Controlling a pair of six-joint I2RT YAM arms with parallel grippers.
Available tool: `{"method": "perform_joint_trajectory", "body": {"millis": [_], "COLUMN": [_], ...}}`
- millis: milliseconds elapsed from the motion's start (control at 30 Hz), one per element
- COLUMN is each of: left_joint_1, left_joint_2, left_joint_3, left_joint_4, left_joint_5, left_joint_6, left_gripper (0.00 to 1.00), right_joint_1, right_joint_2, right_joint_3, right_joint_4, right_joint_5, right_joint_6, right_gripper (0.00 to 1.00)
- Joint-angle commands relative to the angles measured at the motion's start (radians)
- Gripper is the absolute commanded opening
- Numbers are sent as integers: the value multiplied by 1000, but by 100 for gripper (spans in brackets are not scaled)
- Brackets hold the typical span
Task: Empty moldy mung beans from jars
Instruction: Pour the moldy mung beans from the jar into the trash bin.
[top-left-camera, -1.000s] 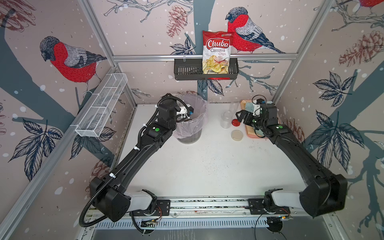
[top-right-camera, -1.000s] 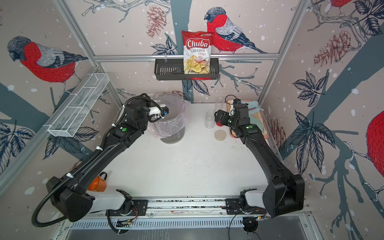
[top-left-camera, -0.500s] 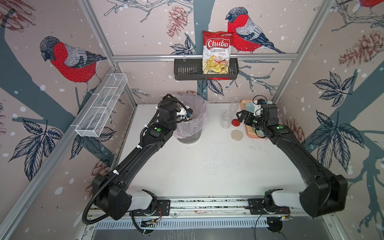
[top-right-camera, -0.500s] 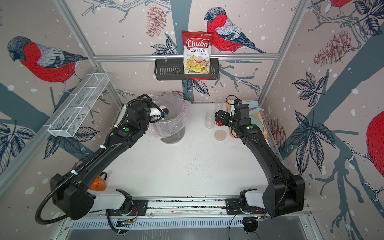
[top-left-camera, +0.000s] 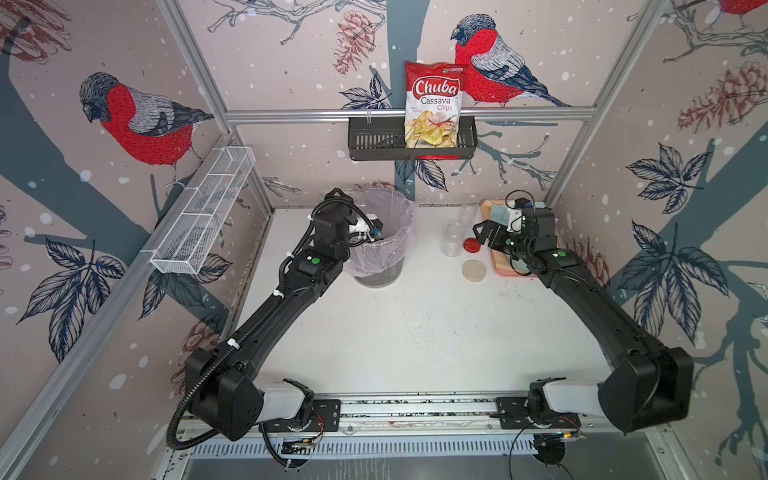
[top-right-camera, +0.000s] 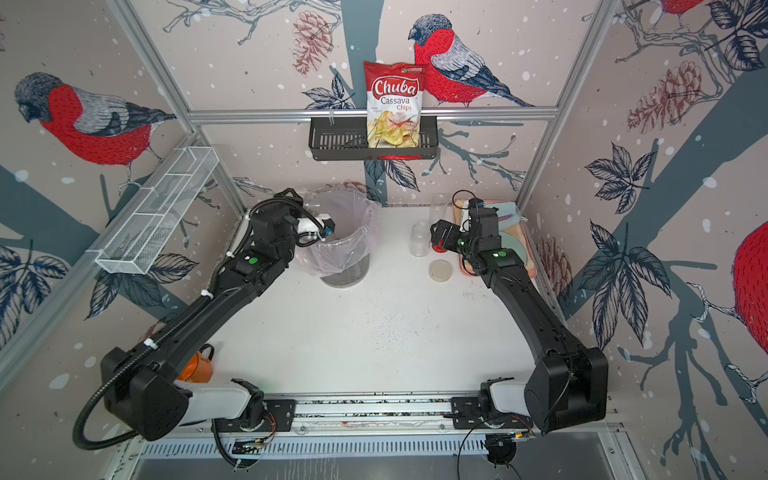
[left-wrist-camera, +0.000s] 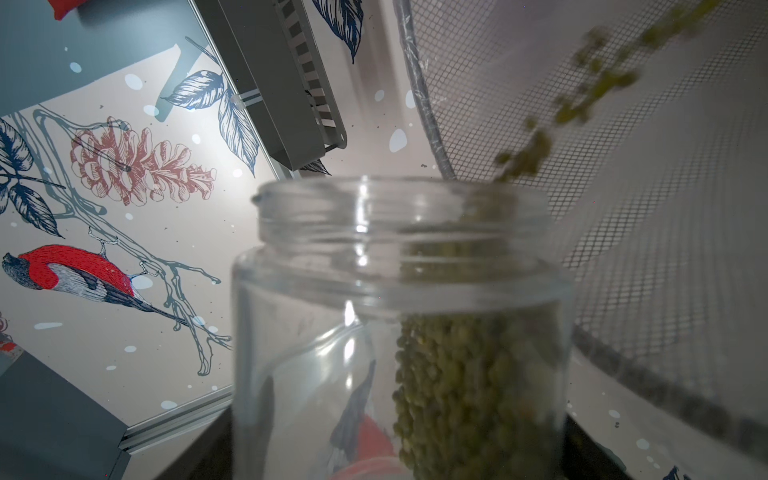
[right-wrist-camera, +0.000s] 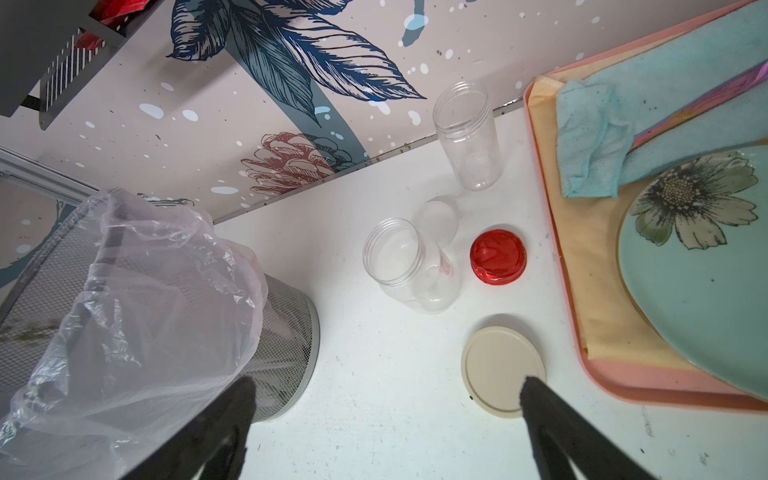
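Observation:
My left gripper (top-left-camera: 371, 234) reaches over the rim of the grey mesh bin (top-left-camera: 380, 272) and is shut on a clear lidless jar (left-wrist-camera: 399, 324), which lies tipped toward the bin. Olive-green mung beans (left-wrist-camera: 469, 374) lie along one side of the jar. Some beans (left-wrist-camera: 536, 149) are spilling from its mouth against the bin's mesh (left-wrist-camera: 665, 208). The held jar is hidden in both top views. My right gripper (right-wrist-camera: 388, 386) hangs open over the table, one fingertip (right-wrist-camera: 534, 390) above the beige lid (right-wrist-camera: 503, 365). Two empty jars (right-wrist-camera: 409, 266) (right-wrist-camera: 467, 137) stand near the back wall.
A red lid (right-wrist-camera: 498, 256) and a clear lid (right-wrist-camera: 438, 218) lie by the empty jars. A pink tray (right-wrist-camera: 552, 232) at the right holds a flowered plate (right-wrist-camera: 706, 270) and a blue cloth (right-wrist-camera: 602, 124). An orange cup (top-right-camera: 197, 365) sits behind the left arm. Dark specks dot the table.
My left wrist has shifted slightly at the bin's rim with the jar in its grip. The right arm has stayed in place.

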Motion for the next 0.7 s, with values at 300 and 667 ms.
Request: {"method": "perform_joint_trajectory", "body": {"millis": [300,667], "left_joint_1": [21,34], "left_joint_2": [-10,1], "left_joint_3": [30,63], "left_joint_4": [33,20], "left_joint_5": [83,126], "left_joint_6": [118,180], "left_gripper": [0,0], "right_joint_1": [-3,-2], "right_joint_2": [6,6], "right_joint_3": [1,1], "right_joint_4": [26,25], "right_joint_5": [-4,-3], "right_joint_6": [2,2], "right_gripper": [100,99]}}
